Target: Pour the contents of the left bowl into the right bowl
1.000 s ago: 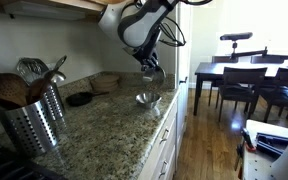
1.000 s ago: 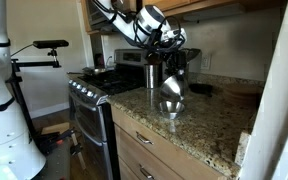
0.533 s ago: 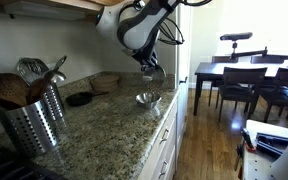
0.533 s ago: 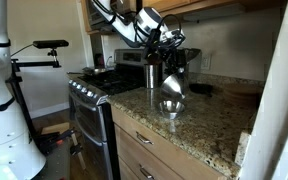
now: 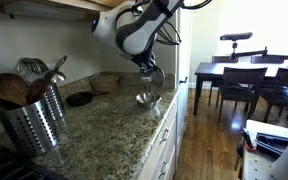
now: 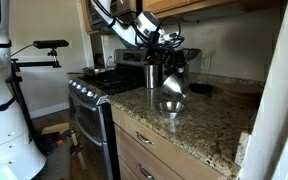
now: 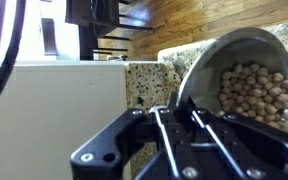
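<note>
My gripper (image 7: 170, 104) is shut on the rim of the left bowl (image 7: 246, 80), a small shiny steel bowl that holds several beige round pellets. The bowl is tilted and held above the granite counter (image 5: 104, 130). In both exterior views the gripper (image 5: 150, 68) (image 6: 169, 62) holds this bowl (image 6: 172, 86) just over the right bowl (image 5: 147, 99) (image 6: 170, 107), a twin steel bowl standing near the counter's front edge. I cannot tell what the right bowl contains.
A steel utensil holder with wooden spoons (image 5: 34, 118) stands near the camera. A dark flat dish (image 5: 79, 99) and a woven bowl (image 5: 106, 80) sit by the wall. A stove (image 6: 92, 88) adjoins the counter; a dining table with chairs (image 5: 246, 75) stands beyond.
The arm's wrist has shifted slightly; the held bowl stays tilted over the right bowl in about the same place.
</note>
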`<state>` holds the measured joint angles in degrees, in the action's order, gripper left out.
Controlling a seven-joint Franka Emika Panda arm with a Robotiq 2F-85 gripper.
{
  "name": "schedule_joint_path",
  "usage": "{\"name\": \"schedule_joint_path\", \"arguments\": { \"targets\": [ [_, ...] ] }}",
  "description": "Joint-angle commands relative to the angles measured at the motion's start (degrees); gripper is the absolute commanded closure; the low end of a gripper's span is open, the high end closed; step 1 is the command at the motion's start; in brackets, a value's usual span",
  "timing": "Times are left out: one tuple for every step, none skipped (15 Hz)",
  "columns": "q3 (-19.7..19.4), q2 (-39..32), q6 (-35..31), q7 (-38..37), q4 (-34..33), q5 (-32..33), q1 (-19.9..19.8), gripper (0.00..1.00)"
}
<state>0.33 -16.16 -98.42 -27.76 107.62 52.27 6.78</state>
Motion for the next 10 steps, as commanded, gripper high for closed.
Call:
{"name": "schedule_joint_path", "arguments": {
  "targets": [
    [0.41,-0.97,3.29,-1.64,-1.63,3.12,0.96,0.93],
    [0.53,-1.13,3.53,-1.65,-1.81,3.42,1.05,0.93],
    [0.64,-1.34,3.67,-1.57,-2.03,3.77,1.13,0.93],
    [0.75,-1.55,3.80,-1.53,-2.23,4.08,1.22,0.93],
    [0.85,-1.80,3.93,-1.49,-2.43,4.42,1.34,0.93],
    [0.97,-2.01,4.08,-1.50,-2.54,4.71,1.45,0.93],
    [1.07,-2.13,4.13,-1.51,-2.55,4.89,1.52,0.93],
    [1.16,-2.19,4.22,-1.49,-2.48,5.06,1.58,0.93],
    [1.22,-2.22,4.37,-1.56,-2.32,5.35,1.64,0.93],
    [1.31,-2.27,4.51,-1.55,-2.22,5.51,1.64,0.93]
  ]
}}
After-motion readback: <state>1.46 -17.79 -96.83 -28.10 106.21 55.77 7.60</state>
